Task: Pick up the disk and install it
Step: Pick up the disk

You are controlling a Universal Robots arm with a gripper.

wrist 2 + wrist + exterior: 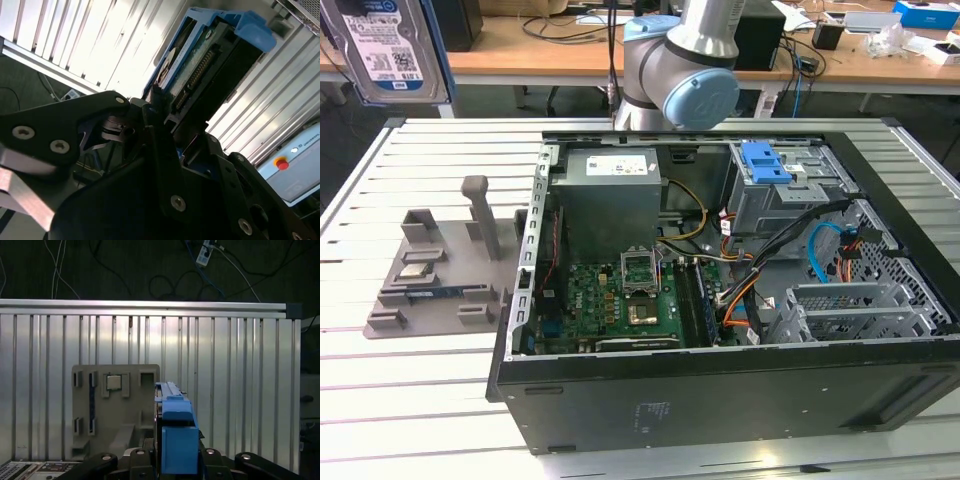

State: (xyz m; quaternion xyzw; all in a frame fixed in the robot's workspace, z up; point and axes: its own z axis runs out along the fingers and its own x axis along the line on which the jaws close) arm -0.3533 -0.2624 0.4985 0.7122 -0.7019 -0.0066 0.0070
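The claw (177,127) is pinched on the disk (200,75). In the second wrist view its black fingers (162,155) press against the blue bracket and the connector edge faces the camera. The disk is lifted clear of the table (430,400), label showing, at the exterior view's far left. In the first wrist view it is edge-on over the slats, near the holder.

Nearest in the exterior view is one open black case (720,400), lying on its side with the board, cables and drive cages exposed. One bare blue clip (765,163) sits at its far bay. To the exterior view's left of the case is one grey holder (440,300), which carries one square chip (417,270) and one memory stick (425,293).

The table is ribbed aluminium. The arm (680,60) rises at its far edge, and behind it a wooden desk (520,55) carries boxes and cables. A pale box with one red button (282,163) stands beyond the table in the second wrist view, over dark floor with loose cables.
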